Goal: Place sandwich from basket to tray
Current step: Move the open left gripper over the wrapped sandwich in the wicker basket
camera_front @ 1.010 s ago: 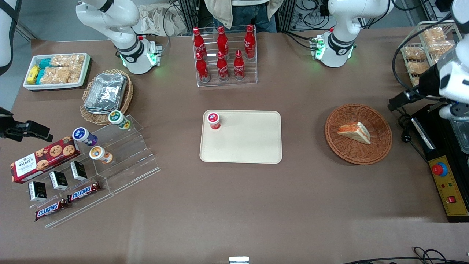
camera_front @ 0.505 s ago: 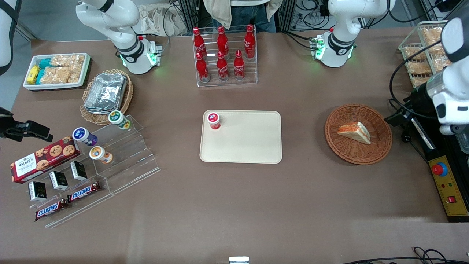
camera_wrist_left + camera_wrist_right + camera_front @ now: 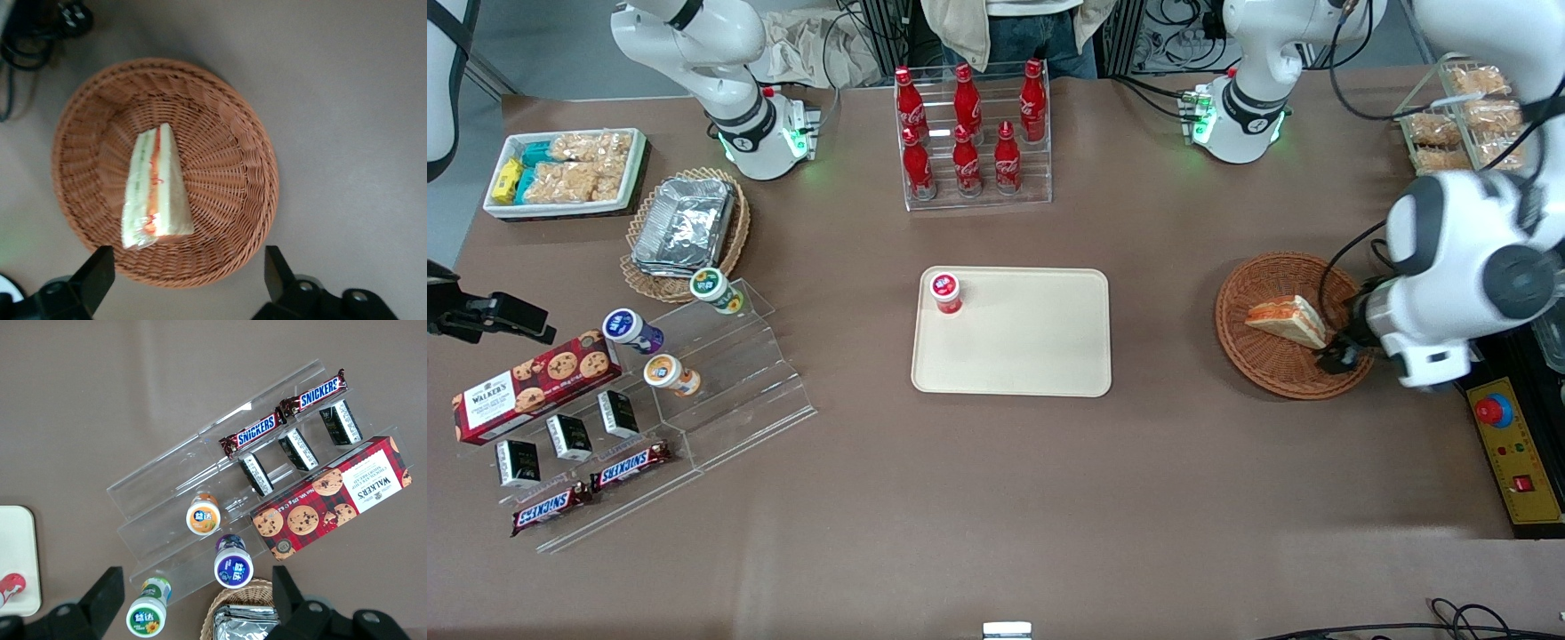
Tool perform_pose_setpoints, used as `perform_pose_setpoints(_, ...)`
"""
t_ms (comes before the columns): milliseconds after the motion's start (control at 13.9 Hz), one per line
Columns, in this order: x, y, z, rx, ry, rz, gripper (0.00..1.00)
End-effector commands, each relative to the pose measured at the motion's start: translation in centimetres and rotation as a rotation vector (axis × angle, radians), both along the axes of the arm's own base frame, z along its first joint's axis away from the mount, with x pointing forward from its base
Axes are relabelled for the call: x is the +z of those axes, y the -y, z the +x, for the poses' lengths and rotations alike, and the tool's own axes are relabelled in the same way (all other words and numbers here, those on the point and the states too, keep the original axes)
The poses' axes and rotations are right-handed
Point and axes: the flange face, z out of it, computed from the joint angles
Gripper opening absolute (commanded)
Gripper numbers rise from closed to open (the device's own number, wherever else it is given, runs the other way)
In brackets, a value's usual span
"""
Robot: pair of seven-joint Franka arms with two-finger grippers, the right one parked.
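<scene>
The sandwich (image 3: 1288, 320), a pale bread wedge with orange-red filling, lies in the round reddish-brown basket (image 3: 1263, 378) toward the working arm's end of the table. The gripper (image 3: 1336, 356) hangs over the basket's rim at the edge nearest the working arm's end. In the left wrist view the gripper (image 3: 188, 273) is open: its two dark fingers (image 3: 99, 272) stand wide apart above the basket (image 3: 260, 153). Nothing is between them, and the sandwich (image 3: 157, 190) lies a little way off. The cream tray (image 3: 1032, 356) lies mid-table.
A red-lidded cup (image 3: 945, 292) stands on a corner of the tray. A rack of cola bottles (image 3: 969, 133) stands farther from the camera. A control box with a red button (image 3: 1494, 411) and cables lie beside the basket. Snack packets fill a wire rack (image 3: 1463, 116).
The working arm has swung in from the table's end and come down. Its gripper, which was outside the basket, now hangs over the rim by the sandwich.
</scene>
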Motion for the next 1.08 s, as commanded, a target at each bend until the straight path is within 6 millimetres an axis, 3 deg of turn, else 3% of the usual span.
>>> perform_pose_setpoints(0, -3.7, 0.1, -2.0, 0.025, 0.023, 0.009, 1.00)
perform_pose_setpoints(216, -7.8, -0.2, -4.2, 0.027, 0.031, 0.005, 1.00)
perform_pose_setpoints(577, -10.6, -0.5, -5.8, 0.025, -0.008, 0.012, 1.00)
perform_pose_setpoints(866, -10.0, -0.6, -5.4, 0.024, 0.004, 0.014, 1.00)
perform_pose_setpoints(1010, -7.7, -0.5, -4.3, 0.021, 0.029, 0.011, 1.00)
